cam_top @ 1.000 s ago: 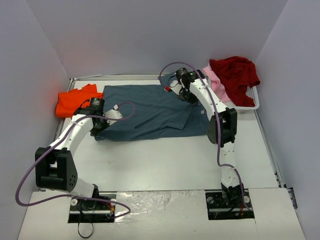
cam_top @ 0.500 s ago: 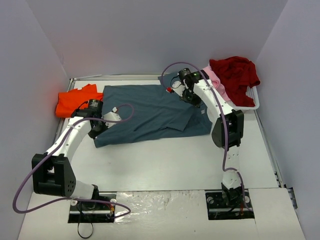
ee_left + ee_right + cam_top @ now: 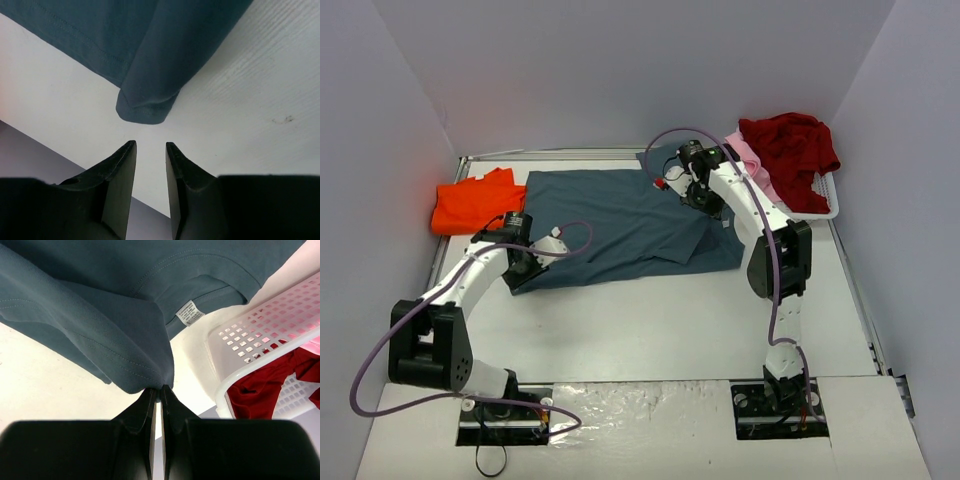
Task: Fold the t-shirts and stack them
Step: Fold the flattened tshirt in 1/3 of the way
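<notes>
A slate blue-grey t-shirt (image 3: 620,225) lies spread across the middle of the table, its right part folded over. My right gripper (image 3: 159,388) is shut on a fold of that shirt (image 3: 115,315) near its collar and white label (image 3: 189,313); the top view shows this gripper (image 3: 698,195) at the shirt's far right. My left gripper (image 3: 151,144) is open with nothing between its fingers, just short of the shirt's rounded near-left corner (image 3: 145,107). An orange t-shirt (image 3: 470,203) lies at the far left. Dark red (image 3: 790,145) and pale pink (image 3: 750,160) t-shirts sit in the basket.
A white plastic basket (image 3: 820,212) stands at the far right corner, close to my right gripper, with its lattice wall (image 3: 250,350) right beside the held cloth. Grey walls enclose the table on three sides.
My left gripper has opened and let go of the shirt's near-left corner, drawing back slightly toward the near side. The right gripper stays shut on the shirt and has shifted slightly right.
</notes>
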Robot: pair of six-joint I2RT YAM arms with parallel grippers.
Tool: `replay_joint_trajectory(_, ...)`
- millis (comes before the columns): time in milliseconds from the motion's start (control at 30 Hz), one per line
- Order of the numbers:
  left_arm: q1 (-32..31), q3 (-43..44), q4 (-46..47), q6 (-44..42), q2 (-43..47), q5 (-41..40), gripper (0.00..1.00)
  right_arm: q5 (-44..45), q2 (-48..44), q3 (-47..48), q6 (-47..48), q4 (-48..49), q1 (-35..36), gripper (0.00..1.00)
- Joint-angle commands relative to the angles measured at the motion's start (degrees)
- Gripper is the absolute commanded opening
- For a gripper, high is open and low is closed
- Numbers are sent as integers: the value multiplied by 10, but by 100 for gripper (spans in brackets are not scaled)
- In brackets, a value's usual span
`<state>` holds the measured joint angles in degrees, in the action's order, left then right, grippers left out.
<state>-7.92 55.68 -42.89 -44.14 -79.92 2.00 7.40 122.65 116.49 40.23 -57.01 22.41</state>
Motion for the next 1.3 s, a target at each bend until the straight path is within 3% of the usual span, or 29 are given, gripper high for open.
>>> replay_joint_trajectory(0, -1, -7, 49, 12, -23, 6, 29, 2, 2, 10, -10, -14, -5, 0)
replay_joint_trajectory(300, 7, 2, 124, 22, -98, 0, 29, 11, 35, 23, -16, -15, -5, 0)
replay_joint_trajectory(600, 20, 20, 131, 14, -133, 2, 28, 17, 43, 25, -18, -15, -5, 0)
replay_joint_trajectory(667, 20, 20, 127, 12, -138, 4, 24, 17, 44, 26, -19, -15, -5, 0)
replay_joint_trajectory(700, 22, 20, 126, 10, -139, 4, 16, 17, 44, 27, -21, -16, -5, 0)
replay_joint_trajectory(767, 23, 19, 123, 10, -138, 2, 3, 17, 44, 27, -21, -16, -5, 0)
replay_joint_trajectory(1267, 25, 48, 99, 34, -23, -53, 2, 12, -10, 36, -19, -17, -6, 0)
